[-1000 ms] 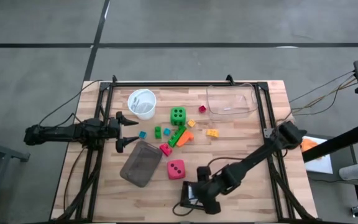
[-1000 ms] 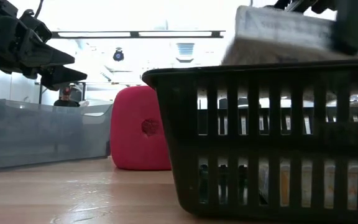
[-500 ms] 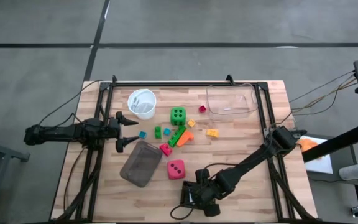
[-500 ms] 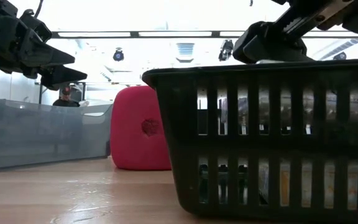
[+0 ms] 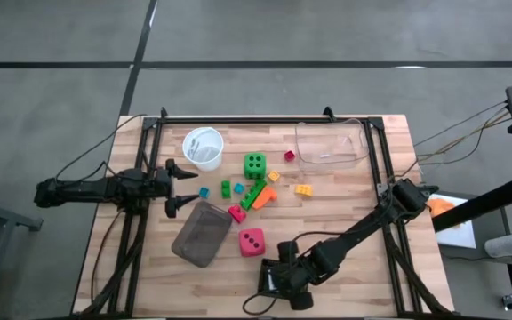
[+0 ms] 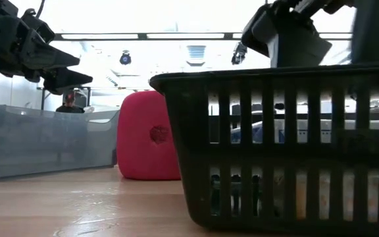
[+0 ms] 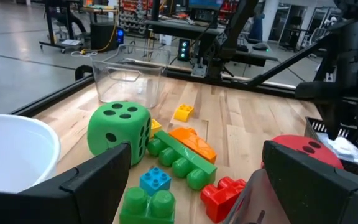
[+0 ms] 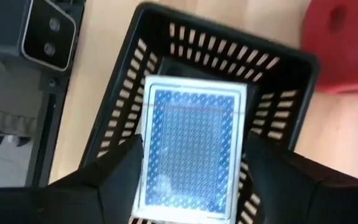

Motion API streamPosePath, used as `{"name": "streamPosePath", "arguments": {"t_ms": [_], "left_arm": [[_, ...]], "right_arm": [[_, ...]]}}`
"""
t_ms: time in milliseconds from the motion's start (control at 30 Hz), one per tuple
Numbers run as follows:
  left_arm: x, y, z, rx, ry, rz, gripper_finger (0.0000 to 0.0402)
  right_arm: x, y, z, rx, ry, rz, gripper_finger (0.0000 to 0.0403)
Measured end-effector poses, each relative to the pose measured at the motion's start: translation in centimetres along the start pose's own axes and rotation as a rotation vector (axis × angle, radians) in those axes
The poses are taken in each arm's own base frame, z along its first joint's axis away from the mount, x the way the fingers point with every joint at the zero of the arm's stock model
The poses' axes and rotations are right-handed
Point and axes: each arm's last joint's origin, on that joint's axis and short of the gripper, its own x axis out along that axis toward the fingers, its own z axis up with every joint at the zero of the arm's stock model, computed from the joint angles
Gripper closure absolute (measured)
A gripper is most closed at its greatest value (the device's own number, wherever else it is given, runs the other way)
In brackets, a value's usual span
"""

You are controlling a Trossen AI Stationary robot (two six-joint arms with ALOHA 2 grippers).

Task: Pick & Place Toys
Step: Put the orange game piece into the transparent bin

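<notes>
The bench (image 5: 345, 213) carries everything. The left arm waits at its left side, its gripper (image 5: 183, 186) spread wide and holding nothing, pointing toward the toys; the nearest bricks lie just ahead of it, apart from its fingers.

The right arm reaches down to the near edge, where its gripper (image 5: 284, 283) hangs over a black slatted basket (image 8: 272, 112). In the right wrist view a blue-backed card pack (image 8: 191, 149) sits between the two fingers inside the basket. The pack appears to be in the gripper's grasp, though whether the fingers actually press on it cannot be told from these views.

A flat grey tray (image 5: 201, 233) lies left of centre, a clear box (image 5: 331, 144) toward the far right and a white cup (image 5: 203, 147) toward the far left.

The red die (image 5: 252, 241) stands just right of the tray, near the basket and up-bench from the right gripper, not touching it. The green die (image 5: 254, 164) stands farther back, right of the cup.

The green brick (image 7: 180, 158) and orange brick (image 7: 192, 142) lie together mid-bench, below the green die. A red brick (image 7: 224, 193) sits at the tray's corner, a small blue brick (image 7: 155, 181) and a green block (image 7: 146, 206) to their left, and a yellow brick (image 7: 183, 112) toward the clear box. All lie well apart from the right gripper.
</notes>
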Motion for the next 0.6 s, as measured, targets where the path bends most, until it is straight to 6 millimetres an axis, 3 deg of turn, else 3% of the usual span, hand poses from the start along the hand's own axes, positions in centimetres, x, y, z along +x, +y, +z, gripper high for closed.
{"name": "streamPosePath", "arguments": {"t_ms": [333,600], "left_arm": [[0.0,-0.1,0.6,-0.014,-0.055,-0.027,0.0039],[0.0,-0.1,0.6,-0.02,-0.063,-0.028,0.0039]], "right_arm": [[-0.3,0.0,1.5,-0.151,-0.208,-0.162,0.0155],[-0.6,-0.8,3.7,-0.287,-0.549,-0.113,0.0155]]}}
